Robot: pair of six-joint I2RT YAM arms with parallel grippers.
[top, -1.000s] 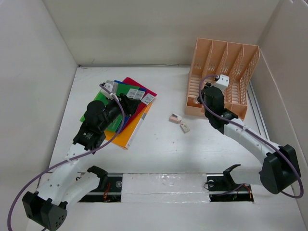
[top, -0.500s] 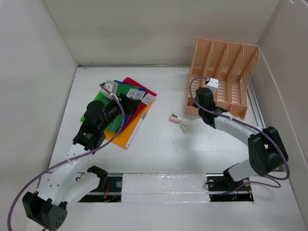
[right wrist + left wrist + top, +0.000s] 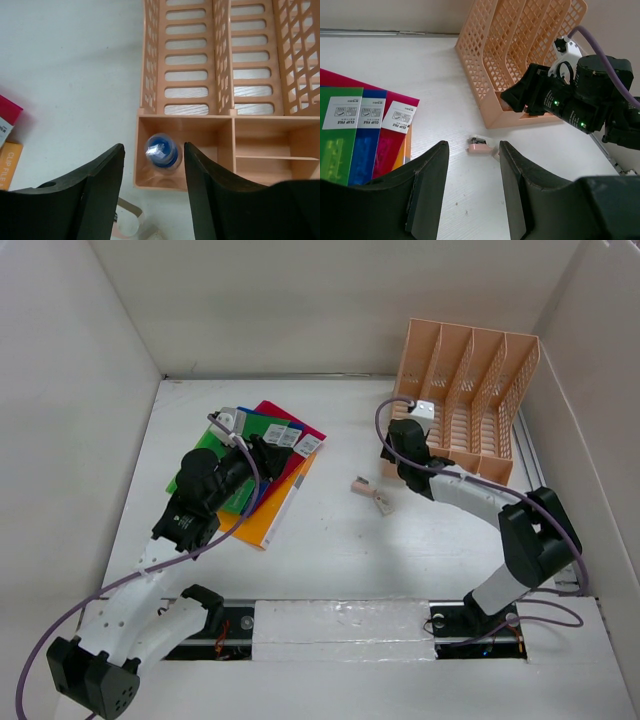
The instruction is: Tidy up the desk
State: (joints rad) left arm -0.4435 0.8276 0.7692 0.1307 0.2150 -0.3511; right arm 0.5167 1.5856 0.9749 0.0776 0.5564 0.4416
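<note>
The white desk [image 3: 330, 560] holds a fan of coloured clip files [image 3: 262, 465] on its left and a peach slotted rack [image 3: 470, 390] at the back right. My right gripper [image 3: 152, 148] hangs open over the rack's front left compartment [image 3: 205, 135]. A small clear container with a blue cap [image 3: 162, 150] sits in that compartment below the fingers, slightly blurred, and neither finger touches it. My left gripper [image 3: 472, 146] is open and empty above the files' right edge [image 3: 395, 117], facing a small pink stapler [image 3: 479, 146].
Two small pink and white staplers [image 3: 362, 483] [image 3: 383, 504] lie on the desk between the files and the rack. White walls close in the left, back and right sides. The arm bases and a taped rail [image 3: 340, 620] run along the near edge.
My right arm has swung left along the rack's front to its left corner compartment. The left arm, the files and the staplers have not moved.
</note>
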